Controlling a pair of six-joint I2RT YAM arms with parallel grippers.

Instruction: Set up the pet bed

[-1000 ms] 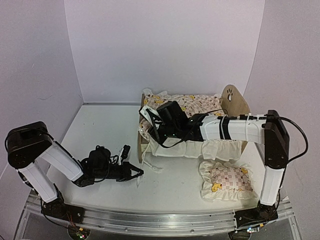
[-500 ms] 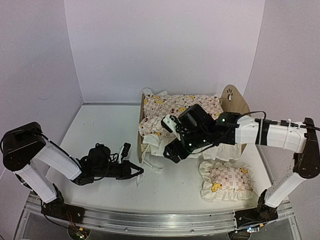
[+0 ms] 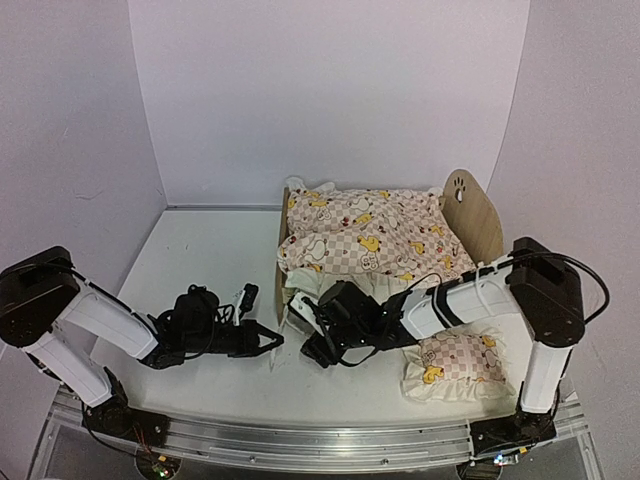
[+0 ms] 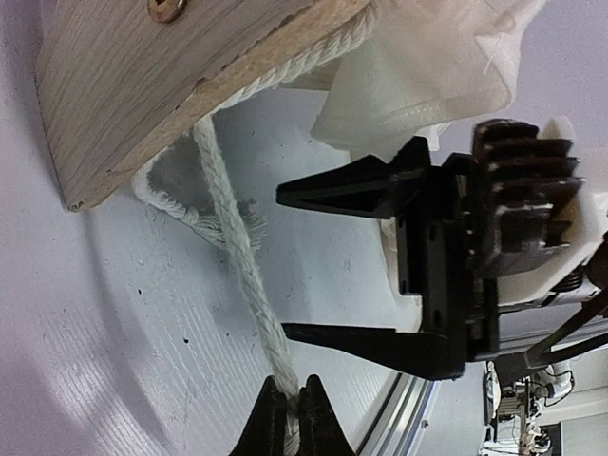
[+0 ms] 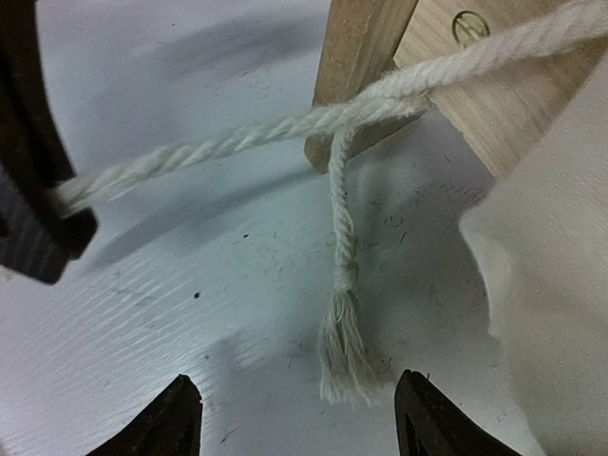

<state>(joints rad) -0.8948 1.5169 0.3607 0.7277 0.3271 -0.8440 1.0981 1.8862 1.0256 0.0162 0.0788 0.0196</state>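
Observation:
The pet bed (image 3: 472, 212) stands at the back right, its paw-print headboard on the right, with the cartoon-print quilt (image 3: 375, 235) spread over it. A white rope (image 4: 228, 214) runs from the wooden footboard (image 4: 180, 85) to my left gripper (image 4: 290, 418), which is shut on it low on the table (image 3: 274, 340). My right gripper (image 3: 306, 334) is open just in front of the footboard. Its fingertips (image 5: 180, 410) flank the rope's frayed, knotted end (image 5: 342, 347) on the table, not touching it. The taut rope (image 5: 218, 147) crosses above.
The small frilled pillow (image 3: 455, 358) lies on the table (image 3: 210, 260) at the front right, beside the right arm. The quilt's white frill (image 5: 541, 285) hangs close to the right gripper. A metal rail (image 3: 300, 440) borders the near edge.
The right arm came off the bed's foot end and dropped to the table in front of the footboard, its jaws opening. The quilt now lies spread over the bed. The left arm held still.

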